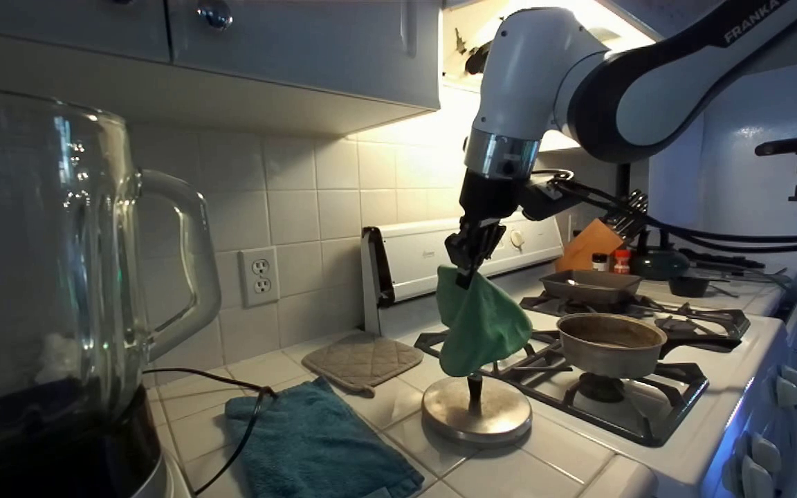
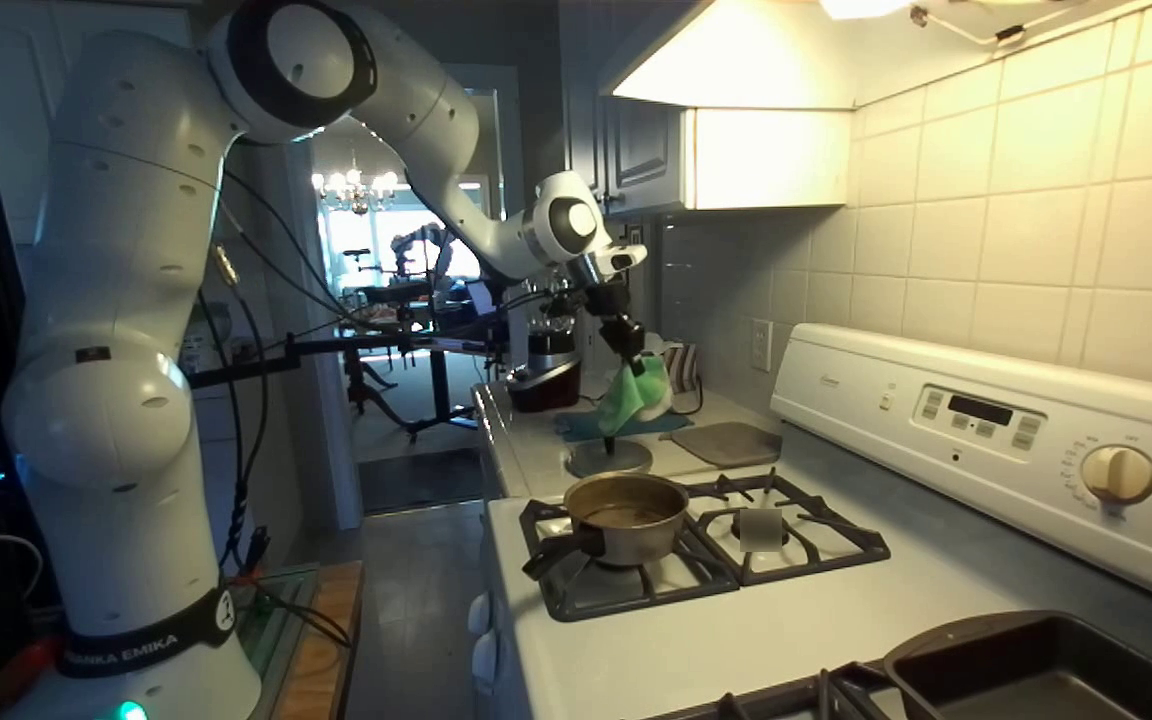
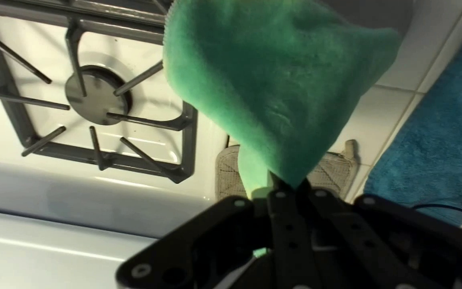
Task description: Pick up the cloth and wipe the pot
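Green cloth (image 1: 485, 325) in the air, and the hold looks sound: it hangs from the gripper (image 1: 466, 274), which is clamped on it near the top, leaving a broad, loose flap below. That flap dangles over the knob (image 1: 475, 394) of the disc (image 1: 492, 422); whether the two touch, I can't tell. Well apart, the pot (image 1: 606, 356) sits on the stove (image 2: 736, 620), so no wiping just now. How will this cloth handle? Light, I'd say, soft and limp, nothing to break, and its nap shouldn't slip much; look for it to swing and fold as it pleases. High on a gathered fold is the place to take it, though a shorter tail would press harder and this long one might merely drag. The pot, metal by the look of it, should be stiff and much heavier, yet a firm rub could slide it; if it must be shifted, the handle (image 1: 703, 341) is the place. And now the count: one green cloth, one pot, one disc, one blue towel (image 1: 322, 443), one potholder (image 1: 362, 360), one baking tin (image 1: 589, 294), one blender (image 1: 73, 290), one knife block (image 1: 587, 245), and beside that block two small bottles (image 1: 622, 264).
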Action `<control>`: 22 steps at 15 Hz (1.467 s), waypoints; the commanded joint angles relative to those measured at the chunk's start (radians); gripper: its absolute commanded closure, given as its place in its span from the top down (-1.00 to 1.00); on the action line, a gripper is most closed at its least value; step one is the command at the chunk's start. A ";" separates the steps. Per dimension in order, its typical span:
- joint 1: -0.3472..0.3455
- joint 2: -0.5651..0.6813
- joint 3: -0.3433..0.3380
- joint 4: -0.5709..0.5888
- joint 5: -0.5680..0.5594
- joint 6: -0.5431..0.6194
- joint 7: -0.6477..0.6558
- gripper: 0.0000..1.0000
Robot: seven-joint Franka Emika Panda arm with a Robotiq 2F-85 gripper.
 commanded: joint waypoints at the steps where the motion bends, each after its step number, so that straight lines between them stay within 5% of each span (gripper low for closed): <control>1: -0.031 -0.123 0.004 -0.132 -0.109 -0.027 0.065 -0.98; 13: -0.225 -0.302 0.061 -0.378 -0.153 -0.085 0.088 -0.98; 22: -0.271 -0.333 0.106 -0.473 -0.115 -0.119 0.036 -0.98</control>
